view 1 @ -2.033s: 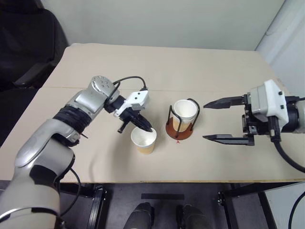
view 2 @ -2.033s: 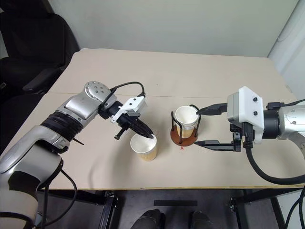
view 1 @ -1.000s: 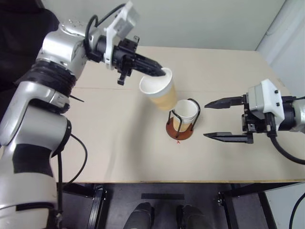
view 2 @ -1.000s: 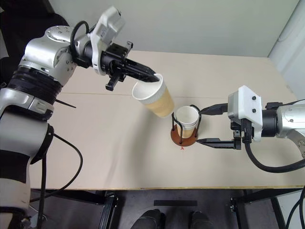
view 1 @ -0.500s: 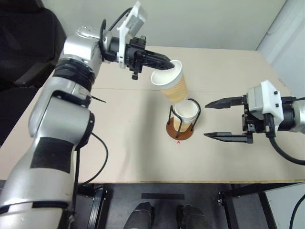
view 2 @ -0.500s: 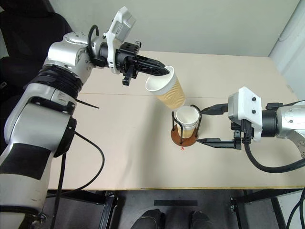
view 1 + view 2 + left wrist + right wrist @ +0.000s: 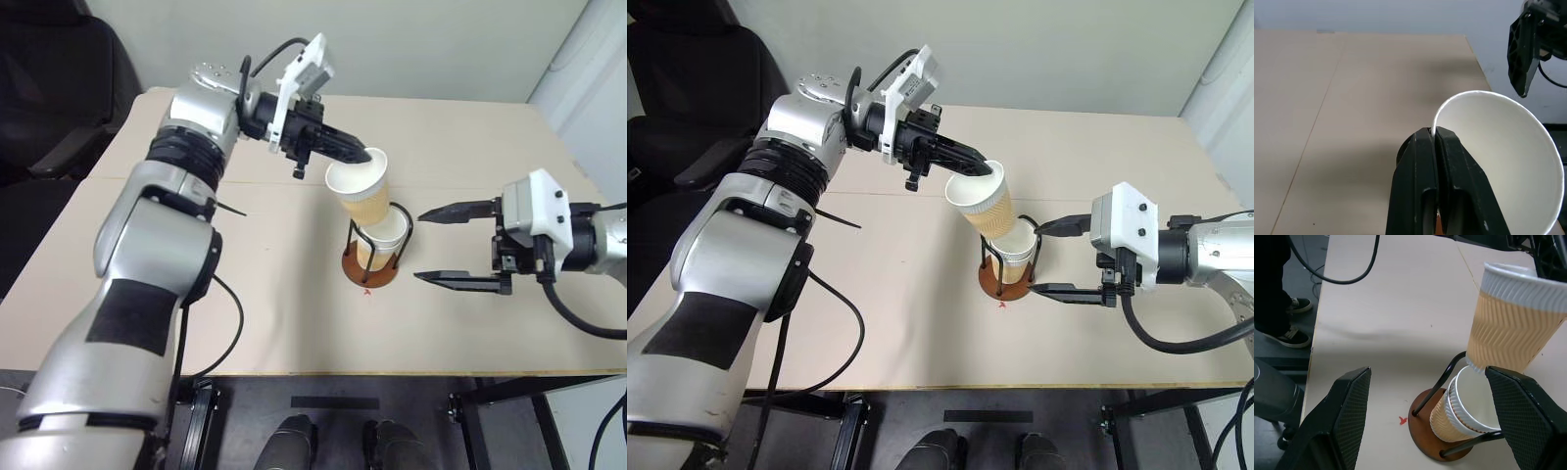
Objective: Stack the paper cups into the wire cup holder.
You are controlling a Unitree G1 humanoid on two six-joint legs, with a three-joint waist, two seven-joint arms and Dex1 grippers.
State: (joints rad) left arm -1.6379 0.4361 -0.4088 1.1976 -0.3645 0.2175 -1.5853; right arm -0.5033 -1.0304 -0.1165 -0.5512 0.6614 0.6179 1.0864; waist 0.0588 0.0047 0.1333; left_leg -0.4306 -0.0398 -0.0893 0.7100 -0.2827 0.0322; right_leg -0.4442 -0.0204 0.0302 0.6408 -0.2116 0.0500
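Left gripper [image 7: 370,156] — pinching cup [image 7: 360,194] — tilted.

The left arm [image 7: 167,235] is shiny silver metal with black bands and a black patch. A thin black cable loops beside it, at the left of the frame. A white box sits at its wrist. The right arm [image 7: 578,240] is at the right edge, with a white block, black fingers [image 7: 456,210] and a thick black cable.

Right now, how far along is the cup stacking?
Done: two nested paper cups sit in the wire cup holder. In hand: the left gripper pinches the rim of a third cup, tilted just above the holder. Left: lower it in and release. The right gripper waits open beside the holder.
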